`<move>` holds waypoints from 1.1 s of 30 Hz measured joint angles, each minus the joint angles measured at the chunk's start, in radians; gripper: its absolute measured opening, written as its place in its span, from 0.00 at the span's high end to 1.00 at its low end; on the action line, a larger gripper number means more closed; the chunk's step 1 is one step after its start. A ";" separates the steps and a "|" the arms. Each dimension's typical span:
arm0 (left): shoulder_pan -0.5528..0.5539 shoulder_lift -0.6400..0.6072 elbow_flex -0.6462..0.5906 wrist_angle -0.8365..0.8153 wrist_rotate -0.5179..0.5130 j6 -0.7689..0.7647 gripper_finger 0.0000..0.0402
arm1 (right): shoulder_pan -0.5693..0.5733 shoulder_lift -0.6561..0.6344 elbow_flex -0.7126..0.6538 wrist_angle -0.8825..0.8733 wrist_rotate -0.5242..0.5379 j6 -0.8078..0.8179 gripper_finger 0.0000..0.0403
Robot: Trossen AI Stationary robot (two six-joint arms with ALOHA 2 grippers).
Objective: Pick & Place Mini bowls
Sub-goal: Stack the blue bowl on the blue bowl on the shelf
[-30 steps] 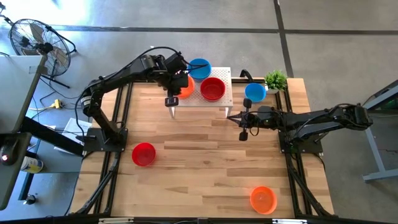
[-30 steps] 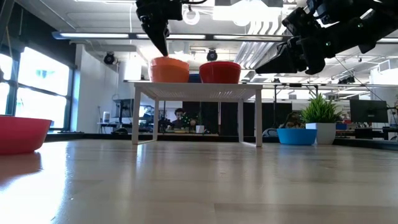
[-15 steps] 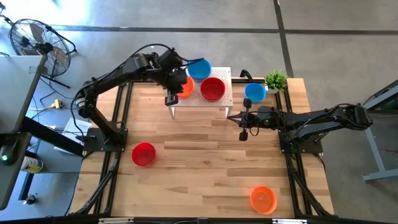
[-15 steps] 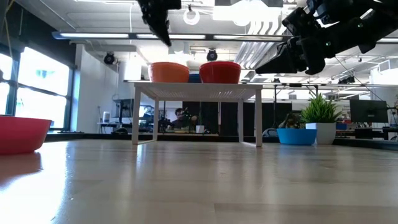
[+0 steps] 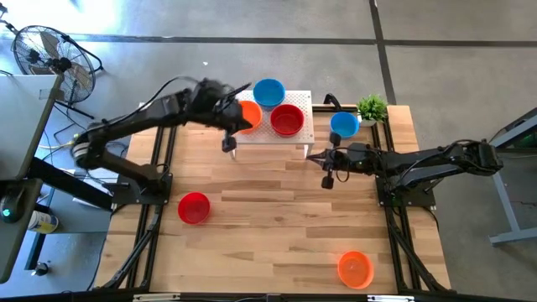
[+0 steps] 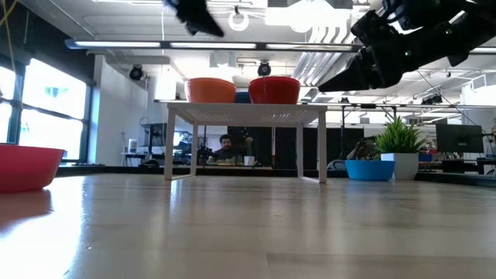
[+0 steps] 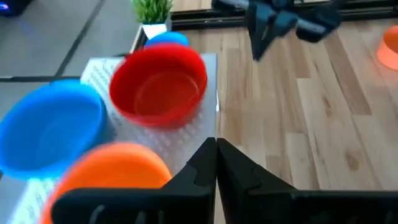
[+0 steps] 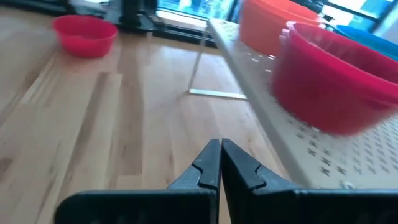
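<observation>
Three mini bowls sit on the white perforated stand (image 5: pixel 298 134): an orange one (image 5: pixel 249 116), a blue one (image 5: pixel 268 92) and a red one (image 5: pixel 287 120). Three more rest on the wood: blue (image 5: pixel 344 124) beside the plant, red (image 5: pixel 194 208) and orange (image 5: pixel 355 268). My left gripper (image 7: pixel 216 144) is shut and hovers above the stand's near left corner, beside the orange bowl (image 7: pixel 112 168). It shows high in the low view (image 6: pixel 198 15). My right gripper (image 8: pixel 221 144) is shut and hangs in the air just right of the stand (image 5: pixel 312 157).
A small green plant (image 5: pixel 372 107) in a white pot stands at the far right corner, next to the blue bowl. The wood between the stand and the near edge is bare apart from the red and orange bowls. A floor fan (image 5: pixel 46 54) stands off the table's left.
My left gripper has risen from just over the orange bowl on the stand. The orange bowl stays on the stand and now shows more fully from above. My right arm has kept still.
</observation>
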 joint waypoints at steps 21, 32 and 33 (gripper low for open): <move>-0.001 -0.685 -0.977 0.821 -0.156 -0.243 1.00 | -0.243 -0.128 0.104 -0.874 0.452 1.122 0.69; -0.001 -0.685 -1.016 0.874 -0.152 -0.243 1.00 | -0.571 0.010 0.060 -0.780 0.416 1.145 0.68; -0.001 -0.685 -1.016 0.874 -0.150 -0.243 1.00 | -0.586 0.029 0.060 -0.767 0.413 1.143 0.68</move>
